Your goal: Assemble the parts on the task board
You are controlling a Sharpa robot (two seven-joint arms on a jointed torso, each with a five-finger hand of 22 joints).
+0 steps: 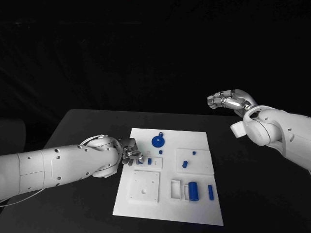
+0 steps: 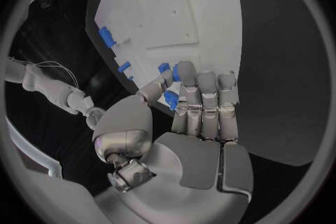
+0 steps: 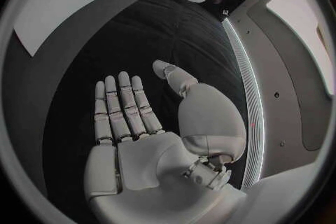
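Here, the left hand (image 1: 131, 154) sits at the left edge of the task board (image 1: 146, 204), fingers reaching onto the white plate about midway along its length. In the left wrist view the left hand (image 2: 199, 112) has its fingers side by side and bent over the plate's edge, thumb brought in against them, and a small blue part (image 2: 171, 99) is pinched between thumb and fingertips. A second small blue piece (image 2: 164, 68) shows just beyond those fingertips, on the plate. Outward from the hand, a round blue disc part (image 1: 158, 141) lies on the far half of the board, with a tiny blue piece (image 1: 160, 152) just nearer than it. Toward the right side of the board sit a short slanted blue piece (image 1: 185, 163) and a small blue dot (image 1: 194, 153) close by. At the near right, a long blue bar (image 1: 193, 190) lies beside a white rectangular frame (image 1: 176, 189), and a thin blue strip (image 1: 210, 192) lies just right of the bar. A raised white square plate (image 1: 145, 186) occupies the near left of the board. The right hand (image 1: 227, 101) is held well up and away, beyond the far right corner of the board, past the black table's far edge. In its wrist view the right hand (image 3: 136, 129) is part open, fingers gently curled and close together, thumb out to the side, holding nothing.
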